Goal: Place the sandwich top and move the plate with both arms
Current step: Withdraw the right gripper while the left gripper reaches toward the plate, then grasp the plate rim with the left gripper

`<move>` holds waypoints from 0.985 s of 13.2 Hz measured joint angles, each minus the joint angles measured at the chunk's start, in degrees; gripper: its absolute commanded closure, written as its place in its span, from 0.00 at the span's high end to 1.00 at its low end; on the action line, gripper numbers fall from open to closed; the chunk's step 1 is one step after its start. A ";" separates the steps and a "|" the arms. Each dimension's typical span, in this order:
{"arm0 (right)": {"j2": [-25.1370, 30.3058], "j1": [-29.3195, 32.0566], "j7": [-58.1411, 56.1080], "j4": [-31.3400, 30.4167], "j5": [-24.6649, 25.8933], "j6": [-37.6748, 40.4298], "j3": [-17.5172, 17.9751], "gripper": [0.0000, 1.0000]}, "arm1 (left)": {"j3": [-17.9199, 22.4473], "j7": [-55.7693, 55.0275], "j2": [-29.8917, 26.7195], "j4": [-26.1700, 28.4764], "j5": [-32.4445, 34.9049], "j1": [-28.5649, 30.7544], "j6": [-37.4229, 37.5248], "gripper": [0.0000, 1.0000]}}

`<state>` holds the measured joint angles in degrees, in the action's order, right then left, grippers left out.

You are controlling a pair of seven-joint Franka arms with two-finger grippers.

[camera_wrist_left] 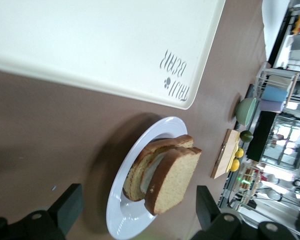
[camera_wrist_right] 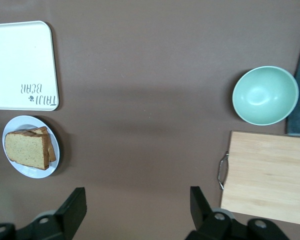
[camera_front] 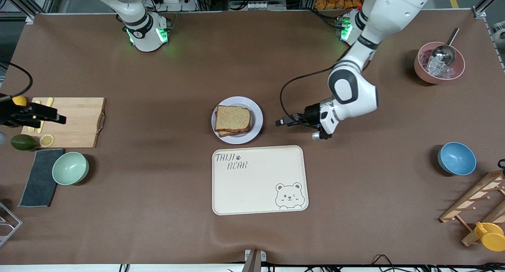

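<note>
The plate [camera_front: 256,118] sits at the table's middle, just farther from the front camera than the tray. The sandwich top [camera_front: 232,119], a speckled brown slice, lies on a stacked sandwich on the plate. My left gripper [camera_front: 281,122] hovers low beside the plate, toward the left arm's end, pointing at it. In the left wrist view its open fingers [camera_wrist_left: 65,205] frame the plate [camera_wrist_left: 122,210] and the sandwich top [camera_wrist_left: 177,180], without touching either. My right gripper [camera_front: 59,117] is open and empty over the cutting board's edge; its wrist view [camera_wrist_right: 137,205] shows bare table between the fingers.
A cream bear-printed tray [camera_front: 258,179] lies nearer the camera than the plate. A wooden cutting board [camera_front: 75,122], an avocado [camera_front: 23,141], a green bowl [camera_front: 70,168] and a grey cloth [camera_front: 39,177] fill the right arm's end. A pink bowl [camera_front: 438,62], a blue bowl [camera_front: 456,158] and a wooden rack [camera_front: 477,201] stand at the left arm's end.
</note>
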<state>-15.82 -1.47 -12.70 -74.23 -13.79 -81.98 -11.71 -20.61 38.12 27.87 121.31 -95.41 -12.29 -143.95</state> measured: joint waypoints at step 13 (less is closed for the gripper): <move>14.59 -0.93 -0.49 -18.46 13.81 -7.59 1.22 0.96 | -0.83 14.40 7.59 -1.39 -4.95 -1.10 4.42 0.63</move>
<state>-1.23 -2.40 -13.19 -92.69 0.02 -89.57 -10.49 -21.43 52.52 35.46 119.92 -100.36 -13.39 -139.53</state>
